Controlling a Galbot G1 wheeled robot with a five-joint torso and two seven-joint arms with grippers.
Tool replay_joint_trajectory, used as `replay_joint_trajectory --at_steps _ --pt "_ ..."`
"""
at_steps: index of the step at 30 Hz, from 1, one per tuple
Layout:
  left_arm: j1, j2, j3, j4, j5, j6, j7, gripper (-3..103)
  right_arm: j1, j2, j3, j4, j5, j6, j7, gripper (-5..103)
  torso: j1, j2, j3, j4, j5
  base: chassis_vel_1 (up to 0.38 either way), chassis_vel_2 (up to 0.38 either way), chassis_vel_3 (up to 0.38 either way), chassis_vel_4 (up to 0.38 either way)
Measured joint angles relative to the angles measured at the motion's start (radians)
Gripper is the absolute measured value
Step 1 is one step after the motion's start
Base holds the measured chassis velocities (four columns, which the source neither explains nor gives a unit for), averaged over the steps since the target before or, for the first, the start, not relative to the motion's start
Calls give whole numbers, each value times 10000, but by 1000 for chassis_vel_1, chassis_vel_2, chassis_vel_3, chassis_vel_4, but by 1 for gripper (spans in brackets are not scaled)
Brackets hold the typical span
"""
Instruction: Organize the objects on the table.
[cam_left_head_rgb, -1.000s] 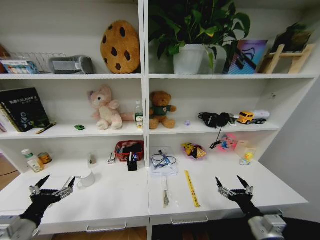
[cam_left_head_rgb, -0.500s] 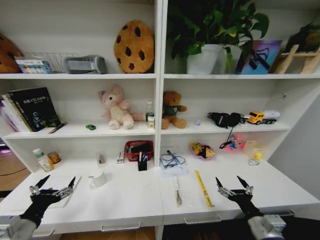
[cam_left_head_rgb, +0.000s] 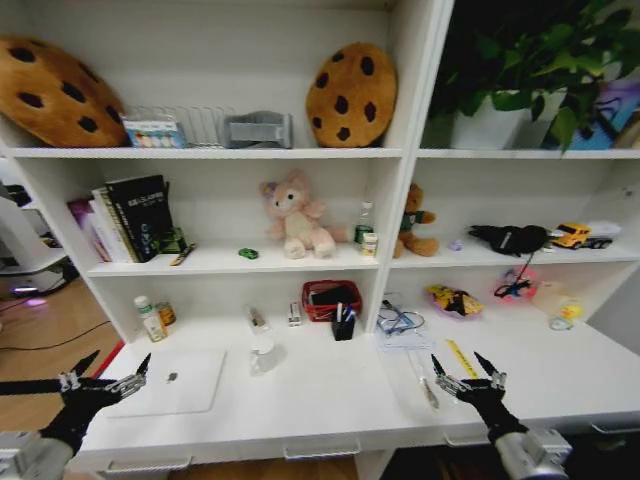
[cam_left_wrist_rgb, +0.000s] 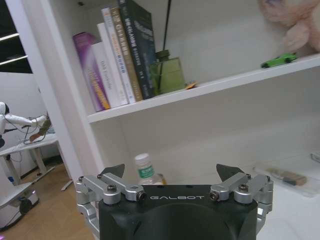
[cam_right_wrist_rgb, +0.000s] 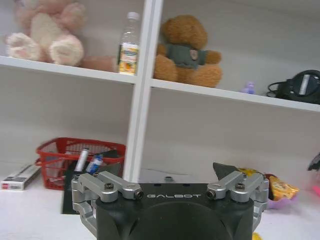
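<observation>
My left gripper (cam_left_head_rgb: 103, 378) hangs at the front-left corner of the long white desk (cam_left_head_rgb: 300, 405), fingers spread, grasping nothing. My right gripper (cam_left_head_rgb: 467, 377) hovers over the front edge, right of centre — also spread, empty. The closed silver laptop (cam_left_head_rgb: 170, 381) lies flat near the left end, long axis along the front edge. The yellow ruler (cam_left_head_rgb: 461, 358) runs front-to-back — just beside my right gripper.

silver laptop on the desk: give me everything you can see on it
The silver laptop is a thin, flat slab with rounded corners and a matte, metal-looking lid, shut, with a small dark mark near the lid's middle. It lies flat on the long white table, toward its left end, slightly skewed to the front edge. Nothing rests on it. The open left gripper hovers at its left edge; it is not touching the laptop. A white mug stands apart to its right.
</observation>
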Motion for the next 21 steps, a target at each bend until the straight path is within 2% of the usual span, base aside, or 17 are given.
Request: replay_joint_trajectory --at_steps 3,4,5,7,8,9,10,12,14,16,17,18,19,21 --pt "0 0 1 0 0 0 0 100 -2 2 1 -1 0 0 1 100 -6 3 -5 -5 0 347 379 -363 -352" --pt "0 0 0 -3 0 0 2 100 1 2 0 -2 0 0 0 100 -4 2 -2 -1 25 359 375 -369 -360" --pt "0 0 0 -1 0 0 -1 100 1 2 0 -3 -1 0 0 100 0 0 -1 -4 1 368 359 -348 -341" --pt "0 0 0 2 0 0 0 100 2 1 0 -2 -1 0 0 100 -1 1 -2 2 -10 368 351 -344 -341" --pt "0 0 0 1 0 0 0 100 0 2 1 -2 -1 0 1 100 -5 3 -3 -5 12 329 344 -339 -376" --pt "1 0 1 -1 0 0 0 100 2 0 0 -4 -1 -1 0 100 -4 1 -2 -2 27 329 374 -353 -376" --pt "1 0 1 -1 0 0 0 100 2 0 0 -4 -1 -1 0 100 -4 1 -2 -2 27 329 374 -353 -376" --pt "0 1 2 1 0 0 -1 100 0 1 1 -3 -1 0 0 100 -2 1 -3 -1 -6 324 351 -354 -322" --pt "0 1 1 1 0 0 -1 100 0 2 0 -2 -1 1 -1 100 -4 3 -3 -3 -1 316 329 -326 -324" --pt "1 1 -1 0 0 0 -3 100 3 2 -3 -4 -1 -1 -3 100 -1 1 -1 0 22 295 306 -305 -275" --pt "0 1 1 2 0 0 -2 100 0 1 0 -2 -1 0 -1 100 -2 2 -3 -5 -12 248 163 -170 -229" --pt "0 1 1 2 0 0 -2 100 0 1 0 -2 -1 0 -1 100 -2 2 -3 -5 -12 248 163 -170 -229" --pt "0 2 0 1 0 0 -2 100 -5 3 -1 -2 -1 0 -1 100 -5 4 -4 -9 7 152 -32 -77 -171" --pt "1 1 0 1 0 0 -2 100 1 2 -1 -2 -1 0 -2 100 -6 3 -3 -1 17 123 -32 -20 -75"
